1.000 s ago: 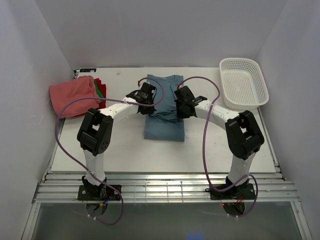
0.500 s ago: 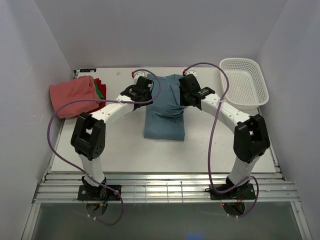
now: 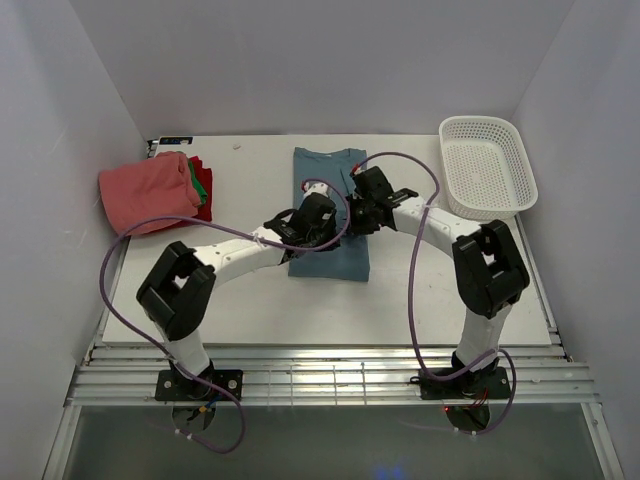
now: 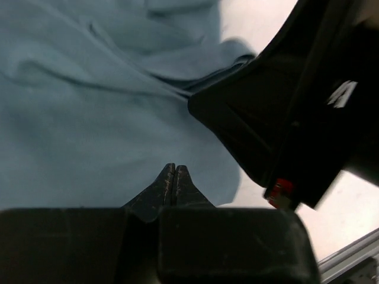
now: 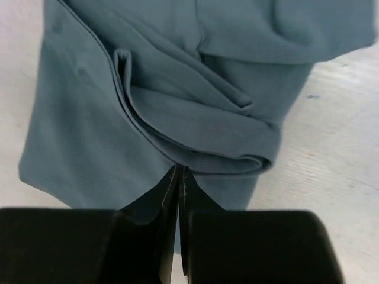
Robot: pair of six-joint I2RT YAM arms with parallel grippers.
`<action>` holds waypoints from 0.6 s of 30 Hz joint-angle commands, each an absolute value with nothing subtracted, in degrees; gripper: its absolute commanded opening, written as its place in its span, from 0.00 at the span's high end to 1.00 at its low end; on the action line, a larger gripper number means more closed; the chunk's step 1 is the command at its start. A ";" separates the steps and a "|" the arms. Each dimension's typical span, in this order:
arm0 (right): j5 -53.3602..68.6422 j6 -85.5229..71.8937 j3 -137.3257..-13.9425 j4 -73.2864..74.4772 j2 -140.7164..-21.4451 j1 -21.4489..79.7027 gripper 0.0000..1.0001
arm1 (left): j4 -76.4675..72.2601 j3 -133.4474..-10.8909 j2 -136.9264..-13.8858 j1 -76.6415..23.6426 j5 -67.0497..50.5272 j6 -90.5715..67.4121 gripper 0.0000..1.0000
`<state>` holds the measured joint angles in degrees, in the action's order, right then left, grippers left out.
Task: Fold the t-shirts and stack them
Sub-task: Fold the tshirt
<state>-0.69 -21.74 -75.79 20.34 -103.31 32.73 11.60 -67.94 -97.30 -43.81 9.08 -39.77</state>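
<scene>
The dusty teal-blue t-shirt (image 3: 330, 255) lies as a long folded strip in the middle of the table, with loose folds along its right side (image 5: 201, 130). My left gripper (image 3: 326, 222) hovers over its middle, shut (image 4: 173, 170) with nothing between the fingers. My right gripper (image 3: 356, 214) is close beside it at the shirt's right edge, also shut (image 5: 179, 170), its tips hovering above a fabric fold without holding it. At the far left, the salmon-pink t-shirt (image 3: 148, 190) sits on top of the green (image 3: 204, 181) and red (image 3: 203, 208) ones.
A white mesh basket (image 3: 487, 165) stands at the back right corner. The right gripper's black body (image 4: 296, 112) fills the right side of the left wrist view, very close to my left gripper. Purple cables loop above both arms.
Both grippers were at the shirt's far end half a second ago with jaws apart; they have pulled back to the shirt's middle and shut. The far part of the shirt now lies flat.
</scene>
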 commanded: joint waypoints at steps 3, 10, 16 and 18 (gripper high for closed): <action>7.73 -24.34 -77.17 17.75 -107.48 32.78 0.92 | 8.96 -66.62 -101.33 -43.86 3.51 -41.57 1.00; 8.00 -24.61 -77.61 17.22 -109.07 32.78 0.92 | 8.44 -65.39 -104.59 -43.86 3.60 -40.34 1.00; 7.56 -24.79 -77.61 19.16 -105.74 32.96 0.92 | 7.38 -62.06 -104.68 -43.94 3.08 -41.48 1.00; 7.65 -24.52 -77.26 19.95 -104.60 32.96 0.92 | 6.86 -61.26 -104.59 -43.86 2.90 -41.66 1.00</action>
